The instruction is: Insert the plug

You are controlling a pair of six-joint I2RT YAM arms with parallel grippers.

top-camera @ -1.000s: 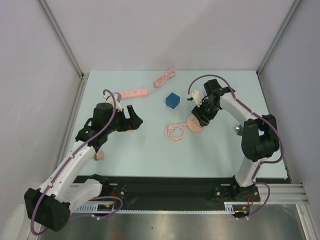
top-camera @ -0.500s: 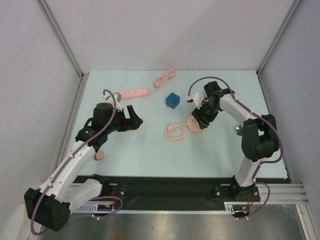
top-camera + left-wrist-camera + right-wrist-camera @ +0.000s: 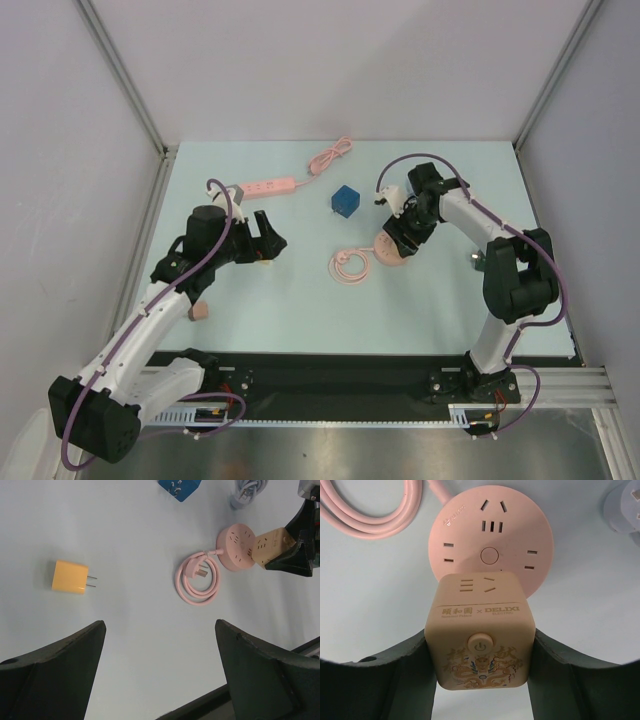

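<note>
Your right gripper is clamped on the cube, one finger on each side face. The cube's button and dragon print face the wrist camera.

The round socket lies flat on the table, just beyond those fingertips. The cube's far end overlaps the socket's near rim. I can't tell from any view whether the prongs are in or only resting on it. In the left wrist view the cube sits at the socket's edge, not over its centre.

The socket's cable is coiled beyond the right fingertips and off to their left, with its own plug lying inside the coil. A grey plug is beyond them to the right, only partly in frame.

Your left gripper is released. The jaws are spread wide with nothing between them, hovering above the table and well apart from the cube.

A yellow charger lies just past the left-hand fingertip, flat, with its two prongs pointing across the gap. A blue block is farther out beyond it. In the top view a pink strip lies beyond the left gripper, and a small pink block sits back beside that arm.
</note>
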